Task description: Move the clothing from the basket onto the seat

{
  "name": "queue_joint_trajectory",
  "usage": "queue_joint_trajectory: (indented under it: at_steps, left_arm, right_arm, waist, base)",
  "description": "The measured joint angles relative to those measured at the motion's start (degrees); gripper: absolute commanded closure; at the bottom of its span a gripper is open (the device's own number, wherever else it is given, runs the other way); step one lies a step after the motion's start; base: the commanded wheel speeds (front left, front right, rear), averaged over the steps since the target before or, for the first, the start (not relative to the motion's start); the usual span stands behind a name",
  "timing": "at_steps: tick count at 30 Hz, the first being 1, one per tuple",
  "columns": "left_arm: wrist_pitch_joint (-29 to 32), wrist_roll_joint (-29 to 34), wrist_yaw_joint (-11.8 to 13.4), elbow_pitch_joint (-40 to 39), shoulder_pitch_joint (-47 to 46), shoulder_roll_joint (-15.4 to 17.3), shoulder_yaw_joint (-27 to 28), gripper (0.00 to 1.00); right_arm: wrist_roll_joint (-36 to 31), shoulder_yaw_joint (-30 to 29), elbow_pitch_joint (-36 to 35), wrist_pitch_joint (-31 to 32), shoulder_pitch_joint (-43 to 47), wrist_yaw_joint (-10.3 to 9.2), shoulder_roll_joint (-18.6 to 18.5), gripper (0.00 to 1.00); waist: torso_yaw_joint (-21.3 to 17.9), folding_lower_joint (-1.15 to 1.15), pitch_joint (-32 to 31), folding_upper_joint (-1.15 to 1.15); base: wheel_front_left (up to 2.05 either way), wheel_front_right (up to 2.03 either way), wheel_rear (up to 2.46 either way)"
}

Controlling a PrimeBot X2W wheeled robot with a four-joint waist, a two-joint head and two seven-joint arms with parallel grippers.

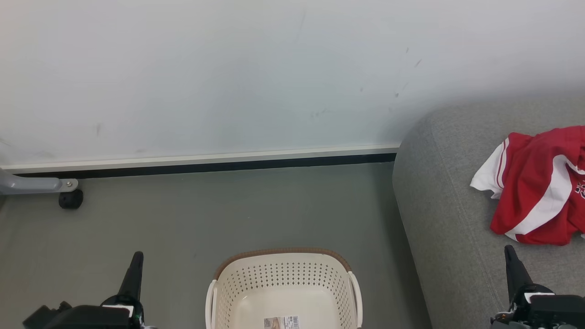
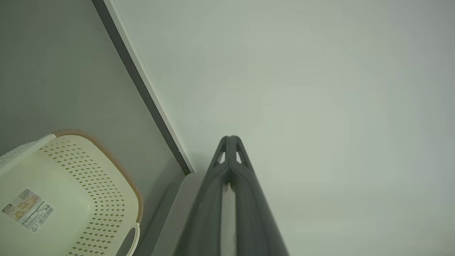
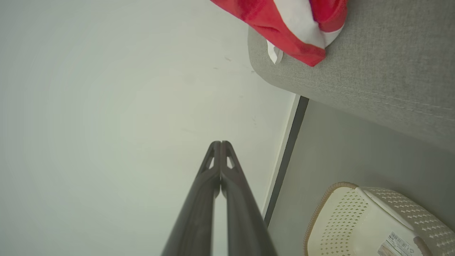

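Head view: red-and-white jersey [image 1: 534, 183] heaped on the grey sofa [image 1: 438, 219], ahead of and near the right gripper [image 1: 509, 256]. The left gripper [image 1: 136, 260] sits well apart, left of the laundry basket [image 1: 283, 252], whose visible interior holds no garment. Both pairs of jaws are pressed together, gripping nothing. Judged: no transfer under way. Grey floor [image 1: 228, 214] separates basket from the sofa's rounded edge.
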Motion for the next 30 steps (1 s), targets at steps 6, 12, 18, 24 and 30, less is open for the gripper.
queue_joint_trajectory:
  at_steps: [6,12,18,24,30]
  left_arm:
    - [1.14,-3.67,-0.76,0.09,-0.15,-0.65,1.33,1.0]
    - [1.66,-5.86,-1.23,0.16,-0.24,-1.1,1.91,1.0]
    - [1.66,-5.89,-1.23,0.16,-0.25,-1.1,1.93,1.0]
    - [1.66,-5.89,-1.23,0.16,-0.25,-1.1,1.93,1.0]
    - [1.66,-5.89,-1.23,0.18,-0.26,-1.11,1.93,1.0]
  right_arm:
    - [3.65,-1.68,0.78,1.36,-0.32,0.69,1.21,1.0]
    - [5.43,-2.5,1.16,1.87,-0.39,1.07,1.82,1.0]
    - [5.47,-2.53,1.18,1.87,-0.42,1.08,1.85,1.0]
    - [5.48,-2.53,1.18,1.87,-0.43,1.08,1.85,1.0]
    - [5.48,-2.53,1.18,1.87,-0.44,1.08,1.86,1.0]
  waist:
    - [-0.02,0.0,0.02,0.0]
    - [-0.03,0.0,0.03,0.0]
    - [-0.03,0.0,0.03,0.0]
    - [-0.03,0.0,0.03,0.0]
    - [-0.03,0.0,0.03,0.0]
  base:
    - [0.0,0.0,0.0]
    - [0.0,0.0,0.0]
    - [0.0,0.0,0.0]
    - [0.0,0.0,0.0]
    - [0.0,0.0,0.0]
